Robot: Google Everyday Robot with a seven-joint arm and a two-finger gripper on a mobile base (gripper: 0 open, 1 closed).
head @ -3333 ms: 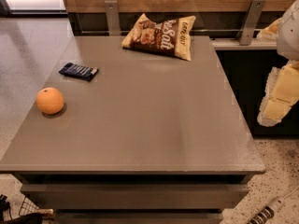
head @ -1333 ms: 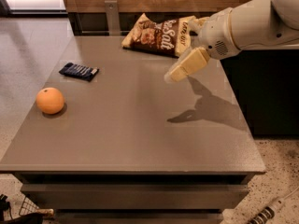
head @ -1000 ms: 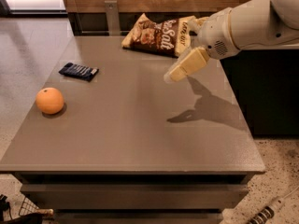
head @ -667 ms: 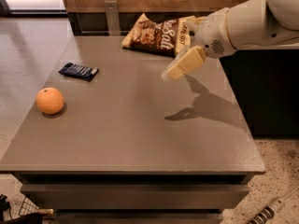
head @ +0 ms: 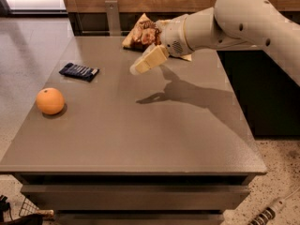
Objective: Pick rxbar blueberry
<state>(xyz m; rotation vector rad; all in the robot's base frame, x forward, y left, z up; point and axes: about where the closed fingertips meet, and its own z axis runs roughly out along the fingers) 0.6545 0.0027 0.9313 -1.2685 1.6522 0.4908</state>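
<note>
**End effector moves toward the bar**

The end effector has swung further left and now hangs above the far half of the desk, in front of the chip bag. It is spread open. The rxbar blueberry lies untouched near the far-left corner, beyond the orange. More leftward travel and a descent likely remain.
</note>
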